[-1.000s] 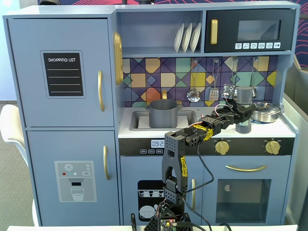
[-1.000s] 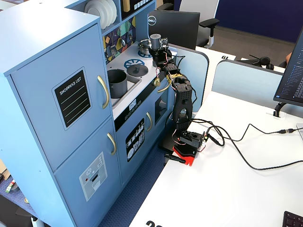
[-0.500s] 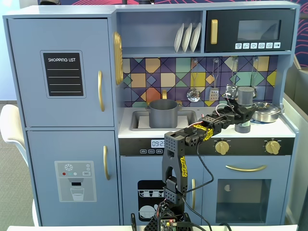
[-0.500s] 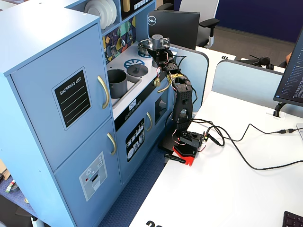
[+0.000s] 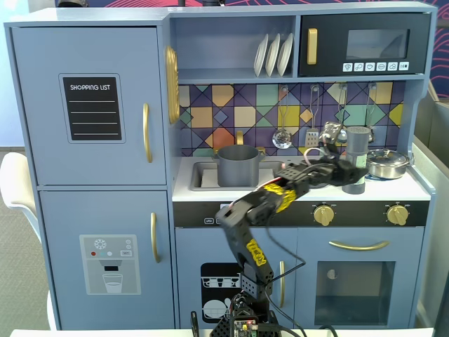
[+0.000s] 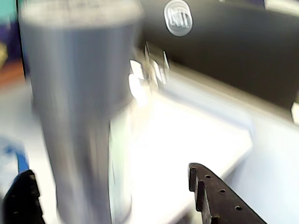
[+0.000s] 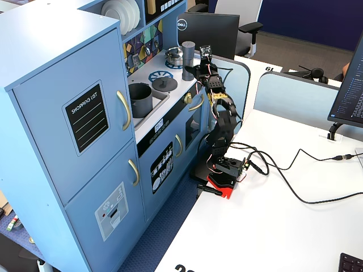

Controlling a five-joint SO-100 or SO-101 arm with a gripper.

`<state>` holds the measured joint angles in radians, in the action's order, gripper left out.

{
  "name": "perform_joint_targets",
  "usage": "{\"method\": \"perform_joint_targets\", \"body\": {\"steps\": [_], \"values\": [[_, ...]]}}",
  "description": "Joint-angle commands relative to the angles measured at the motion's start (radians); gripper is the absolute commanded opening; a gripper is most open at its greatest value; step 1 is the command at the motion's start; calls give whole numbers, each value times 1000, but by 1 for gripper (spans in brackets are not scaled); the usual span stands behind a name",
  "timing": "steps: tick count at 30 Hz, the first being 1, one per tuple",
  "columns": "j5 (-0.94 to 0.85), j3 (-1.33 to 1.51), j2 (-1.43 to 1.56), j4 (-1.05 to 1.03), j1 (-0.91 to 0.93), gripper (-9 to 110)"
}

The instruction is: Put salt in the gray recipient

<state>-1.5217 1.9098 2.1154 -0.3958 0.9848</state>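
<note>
The salt (image 5: 358,142), a tall slim dark gray shaker, stands upright on the stovetop at the right. It also shows in the other fixed view (image 7: 188,60). In the wrist view it is a blurred gray column (image 6: 79,107) with a pale green label edge. My gripper (image 6: 110,179) is open, and the shaker stands between the two fingers, closer to the left one. I cannot see a finger touching it. In the fixed views my gripper (image 5: 354,170) (image 7: 198,66) is at the shaker's lower part. The gray recipient (image 5: 237,166) (image 7: 140,99), a matte dark gray pot, sits in the sink to the left.
A shiny steel lidded pot (image 5: 387,163) stands to the right of the shaker. A flat gray round lid (image 5: 354,187) (image 7: 164,84) lies on the stovetop to the left of the shaker. Utensils hang on the tiled back wall (image 5: 302,126). A monitor (image 7: 209,31) stands beside the kitchen.
</note>
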Motion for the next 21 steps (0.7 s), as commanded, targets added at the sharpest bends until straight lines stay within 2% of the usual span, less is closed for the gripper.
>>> {"method": "perform_joint_targets", "body": {"steps": [1, 6, 11, 14, 16, 21], "values": [[-29, 110, 377, -267, -55, 21], [-91, 221, 701, -719, -364, 0], [34, 353, 887, -977, -776, 0], [95, 534, 977, -988, -905, 0], [141, 698, 1029, -925, -937, 0], [94, 1058, 1101, -739, -963, 0]]}}
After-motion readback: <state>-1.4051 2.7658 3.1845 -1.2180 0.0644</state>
